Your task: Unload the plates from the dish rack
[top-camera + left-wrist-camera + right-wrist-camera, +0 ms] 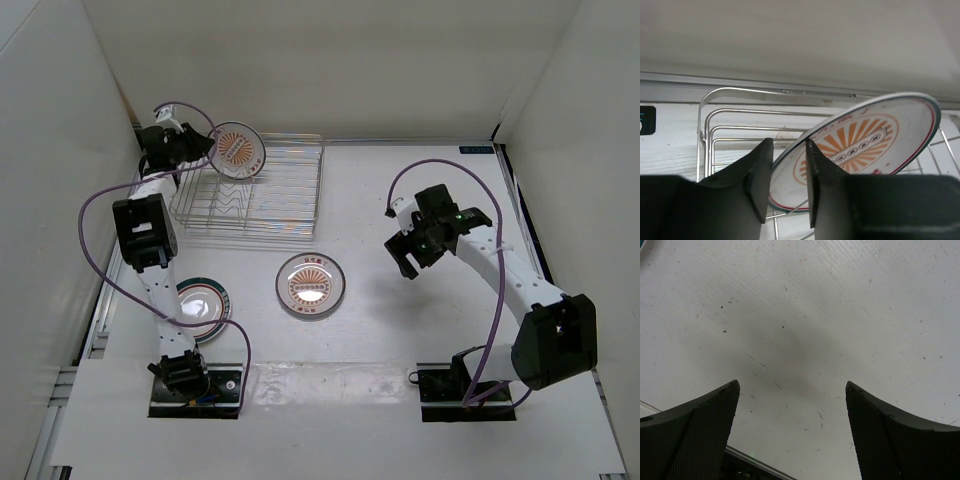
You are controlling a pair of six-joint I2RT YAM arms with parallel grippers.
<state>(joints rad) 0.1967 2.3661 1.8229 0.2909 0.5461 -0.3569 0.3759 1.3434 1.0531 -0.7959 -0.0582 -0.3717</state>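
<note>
The left claw (788,150) is closing on the rim of a tilted sunburst plate (865,145) at the far left end of the dish rack (275,205). A second sunburst plate (311,284) and a plain plate (203,300) lie flat on the table (400,340), just near of the rack. The right claw (792,390) hangs spread wide on the right.

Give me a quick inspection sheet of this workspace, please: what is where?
Surface: white table, lightly specked.
Job's things: dish rack at back left holds one tilted sunburst plate; second sunburst plate and pale plate lie flat on the table.
Clutter: small dark flat device at back right.
Grippers: left gripper closing on the tilted plate's rim; right gripper open over bare table.
Cables: purple cables loop along both arms.
Surroundings: white walls on three sides.
</note>
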